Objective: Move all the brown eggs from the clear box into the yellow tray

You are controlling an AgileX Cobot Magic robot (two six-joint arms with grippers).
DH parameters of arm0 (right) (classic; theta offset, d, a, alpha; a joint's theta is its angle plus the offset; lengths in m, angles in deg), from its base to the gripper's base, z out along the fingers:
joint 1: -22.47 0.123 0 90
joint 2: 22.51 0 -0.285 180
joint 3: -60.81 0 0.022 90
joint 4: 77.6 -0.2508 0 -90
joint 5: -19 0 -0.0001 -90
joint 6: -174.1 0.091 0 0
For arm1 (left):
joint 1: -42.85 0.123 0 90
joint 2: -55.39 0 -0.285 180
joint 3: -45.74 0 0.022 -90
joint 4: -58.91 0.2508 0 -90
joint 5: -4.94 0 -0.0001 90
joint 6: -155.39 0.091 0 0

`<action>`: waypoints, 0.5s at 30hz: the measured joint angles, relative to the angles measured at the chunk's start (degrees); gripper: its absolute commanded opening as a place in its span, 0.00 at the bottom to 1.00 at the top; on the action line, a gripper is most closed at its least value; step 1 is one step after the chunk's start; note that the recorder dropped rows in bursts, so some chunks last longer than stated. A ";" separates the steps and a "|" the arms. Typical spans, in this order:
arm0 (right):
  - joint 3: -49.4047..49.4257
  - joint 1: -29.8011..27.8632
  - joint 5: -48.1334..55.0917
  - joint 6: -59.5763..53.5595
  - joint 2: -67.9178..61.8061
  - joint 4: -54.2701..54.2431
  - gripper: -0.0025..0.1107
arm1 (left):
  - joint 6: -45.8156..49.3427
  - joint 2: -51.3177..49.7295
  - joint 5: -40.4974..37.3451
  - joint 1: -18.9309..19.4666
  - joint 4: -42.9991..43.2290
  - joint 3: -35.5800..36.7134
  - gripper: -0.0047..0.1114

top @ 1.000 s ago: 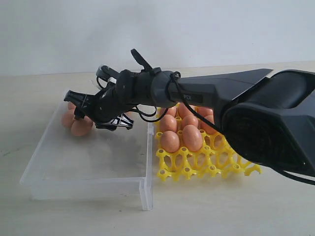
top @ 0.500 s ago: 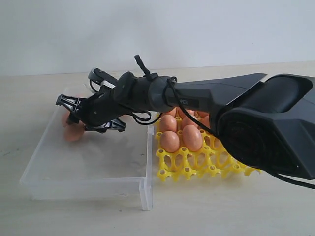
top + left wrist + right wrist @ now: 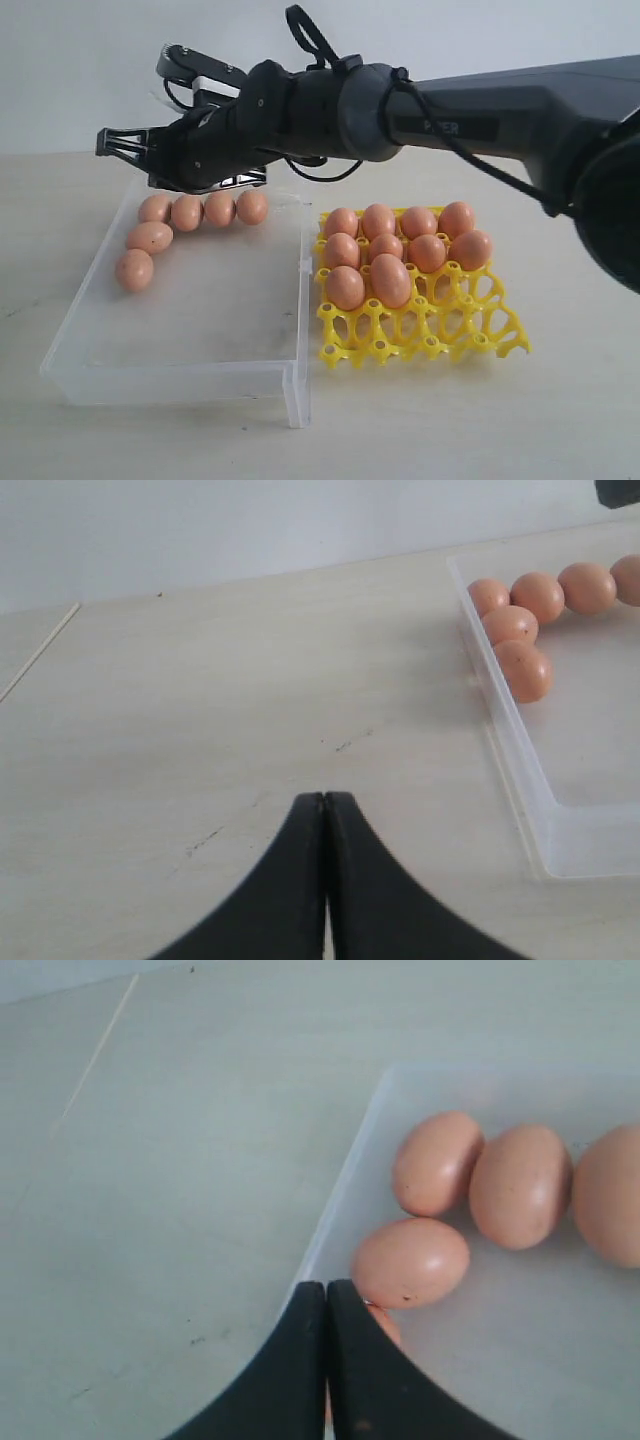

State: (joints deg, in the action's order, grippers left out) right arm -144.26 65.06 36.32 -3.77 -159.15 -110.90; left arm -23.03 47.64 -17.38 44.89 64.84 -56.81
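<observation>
pale table [image 3: 150, 440]: six brown eggs [image 3: 186, 212] in the clear box [image 3: 180, 385], ten in the yellow tray [image 3: 378, 345]. right fingers [image 3: 290, 1370], together and empty, hover above; lowering closed could crack one. left fingers [image 3: 295, 880] together too.

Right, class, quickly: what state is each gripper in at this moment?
Left gripper: closed, holding nothing.
Right gripper: closed, holding nothing.

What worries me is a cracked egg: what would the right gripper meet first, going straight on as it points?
Probably the bare table beyond the clear box's wall: the shut right gripper hangs above the brown eggs, aiming outward past them. Depth is unclear, though.
</observation>
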 measured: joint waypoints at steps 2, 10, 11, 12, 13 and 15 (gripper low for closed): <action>2.85 0.00 -1.69 -0.13 1.25 0.02 0.03 | 0.00 0.00 0.00 0.00 0.00 0.00 0.04; 5.19 0.00 -0.40 -2.97 1.02 -0.92 0.39 | 0.00 0.00 0.00 0.00 0.00 0.00 0.04; 5.19 0.00 -0.40 -2.96 0.69 -1.32 0.43 | 0.00 0.00 0.00 0.00 0.00 0.00 0.04; 5.19 0.00 -0.36 -2.96 0.41 -1.75 0.46 | 0.00 0.00 0.00 0.00 0.00 0.00 0.04; 5.19 0.00 -0.36 -3.07 0.05 -2.21 0.47 | 0.00 0.00 0.00 0.00 0.00 0.00 0.04; 5.19 0.00 -0.36 -3.07 -0.74 -3.90 0.47 | 0.00 0.00 0.00 0.00 0.00 0.00 0.04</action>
State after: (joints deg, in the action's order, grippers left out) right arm -139.06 65.06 35.96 -6.84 -159.89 -114.80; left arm -23.03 47.64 -17.38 44.89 64.84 -56.81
